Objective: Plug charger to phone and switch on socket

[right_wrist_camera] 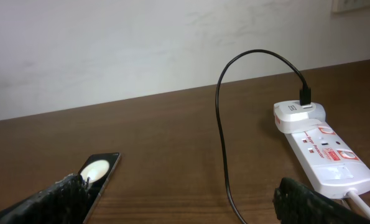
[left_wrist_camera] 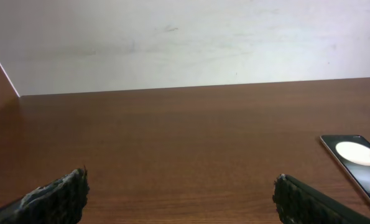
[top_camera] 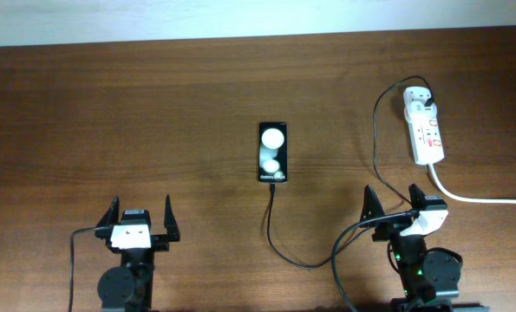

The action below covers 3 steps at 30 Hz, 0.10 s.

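The black phone (top_camera: 272, 152) lies flat at the table's middle, its screen showing two white round spots; it also shows in the left wrist view (left_wrist_camera: 357, 163) and the right wrist view (right_wrist_camera: 97, 173). The thin black charger cable (top_camera: 279, 241) runs from the phone's near end, loops toward the front and goes up to the white plug (top_camera: 419, 100) seated in the white socket strip (top_camera: 427, 132). In the right wrist view the cable (right_wrist_camera: 222, 130) arcs to the plug (right_wrist_camera: 298, 114) on the socket (right_wrist_camera: 326, 153). My left gripper (top_camera: 141, 217) and right gripper (top_camera: 401, 204) are open and empty near the front edge.
A thick white cord (top_camera: 483, 198) leaves the socket strip toward the right edge. A pale wall (left_wrist_camera: 185, 37) stands behind the table's far edge. Black arm cables hang by both arm bases at the front.
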### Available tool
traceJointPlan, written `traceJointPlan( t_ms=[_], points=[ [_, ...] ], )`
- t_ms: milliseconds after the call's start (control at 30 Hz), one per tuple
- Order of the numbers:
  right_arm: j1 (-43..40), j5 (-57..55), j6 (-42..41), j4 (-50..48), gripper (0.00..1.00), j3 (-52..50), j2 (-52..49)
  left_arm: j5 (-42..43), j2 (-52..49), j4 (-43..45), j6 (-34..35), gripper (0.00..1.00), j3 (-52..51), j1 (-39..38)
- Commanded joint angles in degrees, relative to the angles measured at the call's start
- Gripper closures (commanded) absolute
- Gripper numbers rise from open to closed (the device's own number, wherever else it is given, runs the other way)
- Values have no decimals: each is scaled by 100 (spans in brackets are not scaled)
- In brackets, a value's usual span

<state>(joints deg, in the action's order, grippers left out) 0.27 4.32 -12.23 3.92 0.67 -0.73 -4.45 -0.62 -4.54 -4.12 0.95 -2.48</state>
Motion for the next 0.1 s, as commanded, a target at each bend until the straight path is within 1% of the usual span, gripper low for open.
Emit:
traceJointPlan(
  t_ms=[0, 67],
  points=[
    [52, -52, -24, 33, 1, -35, 52, 81, 26, 2, -94, 1, -42, 24],
    [52, -52, -24, 33, 1, -35, 52, 81, 26, 2, -94, 1, -42, 24]
  ],
)
